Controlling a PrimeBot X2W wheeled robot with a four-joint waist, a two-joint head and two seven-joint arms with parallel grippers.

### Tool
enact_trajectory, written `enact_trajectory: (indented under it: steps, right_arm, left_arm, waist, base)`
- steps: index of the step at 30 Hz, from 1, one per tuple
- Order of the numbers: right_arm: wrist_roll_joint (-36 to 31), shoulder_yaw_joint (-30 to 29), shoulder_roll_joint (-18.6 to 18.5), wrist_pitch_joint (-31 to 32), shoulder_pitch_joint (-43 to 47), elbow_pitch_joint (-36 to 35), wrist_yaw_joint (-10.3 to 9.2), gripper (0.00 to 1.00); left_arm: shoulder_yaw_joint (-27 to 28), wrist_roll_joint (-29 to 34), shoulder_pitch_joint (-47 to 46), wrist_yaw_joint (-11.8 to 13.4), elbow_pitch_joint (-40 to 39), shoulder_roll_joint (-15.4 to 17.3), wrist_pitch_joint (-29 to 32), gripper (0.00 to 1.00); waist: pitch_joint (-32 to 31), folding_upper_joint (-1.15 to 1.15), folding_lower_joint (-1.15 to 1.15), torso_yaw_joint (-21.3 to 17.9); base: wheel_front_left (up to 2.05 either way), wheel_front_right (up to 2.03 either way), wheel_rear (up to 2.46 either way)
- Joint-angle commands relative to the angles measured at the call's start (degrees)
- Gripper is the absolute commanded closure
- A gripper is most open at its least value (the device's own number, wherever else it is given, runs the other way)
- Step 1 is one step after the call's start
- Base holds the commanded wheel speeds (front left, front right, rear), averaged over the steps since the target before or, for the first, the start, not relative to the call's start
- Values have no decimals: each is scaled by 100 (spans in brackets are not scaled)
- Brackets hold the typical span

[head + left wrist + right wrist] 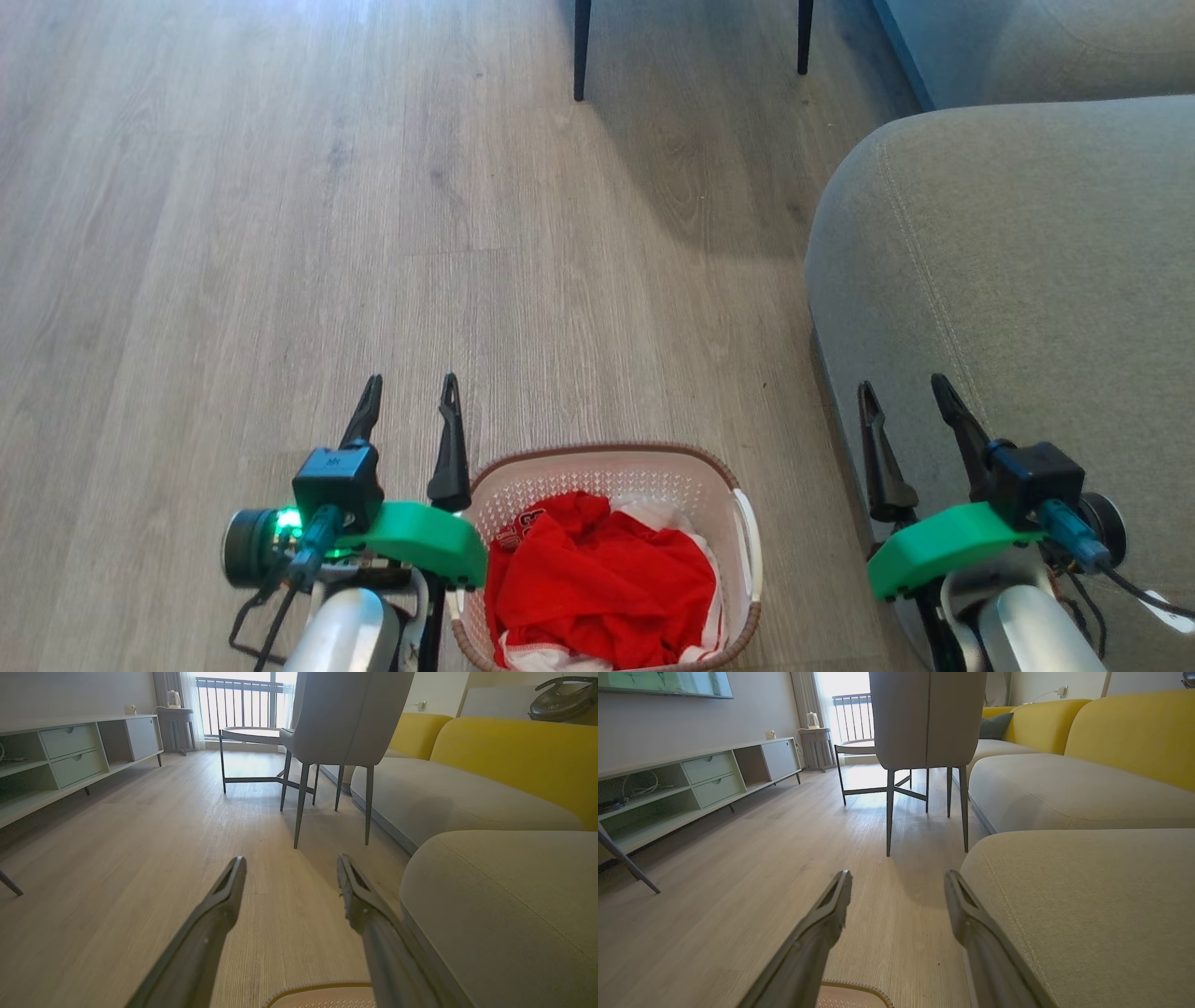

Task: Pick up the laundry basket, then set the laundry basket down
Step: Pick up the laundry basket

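The laundry basket (607, 481) sits on the floor (280, 233) between both arms, left gripper (412, 383) just beside its rim, right gripper (901, 383) farther off, both empty with fingers spread wide.

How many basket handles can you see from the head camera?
1: a white handle on the laundry basket's right wall, toward the sofa. The left one may be hidden behind the left tool.
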Motion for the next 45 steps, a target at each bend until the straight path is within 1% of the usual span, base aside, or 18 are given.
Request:
enact_trajectory:
  steps: [1,12,19,25,28,32,39,41,45]
  right_arm:
    - [-55,139,-54,-69,-269,-160,41,0]
    - [-68,132,-77,-69,-260,-170,41,0]
    - [36,111,-103,-69,-266,-7,41,0]
    - [51,147,-165,-69,-402,284,41,0]
    - [74,186,-186,-69,-588,452,41,0]
    - [301,259,-186,-69,-897,785,41,0]
    - [522,532,-307,-69,-1541,1593,41,0]
    - [562,570,-318,-69,-1623,1697,41,0]
    - [683,754,-352,-69,-2026,2088,41,0]
  left_arm:
    - [194,-27,-167,-6,-166,-12,-28,0]
    - [206,-119,-160,29,-129,-12,-28,0]
    - [159,-232,-160,31,-23,-13,-28,0]
    - [-106,-386,-307,49,619,-13,-28,0]
    - [-203,-442,-495,68,831,-13,-28,0]
    - [-255,-471,-774,69,1158,-13,-28,0]
    - [-302,-656,-1339,-79,1960,-13,-28,0]
    - [-318,-671,-1429,-94,2076,-13,-28,0]
    - [-346,-759,-1833,-125,2470,-13,-28,0]
  waist:
    - [1,0,0,0]
    - [78,0,0,-7]
    - [296,0,0,-9]
    - [711,0,0,11]
    - [1024,0,0,6]
    - [1467,0,0,-18]
    - [2226,0,0,-50]
    - [2328,0,0,-51]
    - [2791,0,0,-82]
  base:
    - [0,0,0]
    - [0,0,0]
    - [0,0,0]
    - [0,0,0]
    - [0,0,0]
    - [0,0,0]
    - [0,0,0]
    - [0,0,0]
    - [0,0,0]
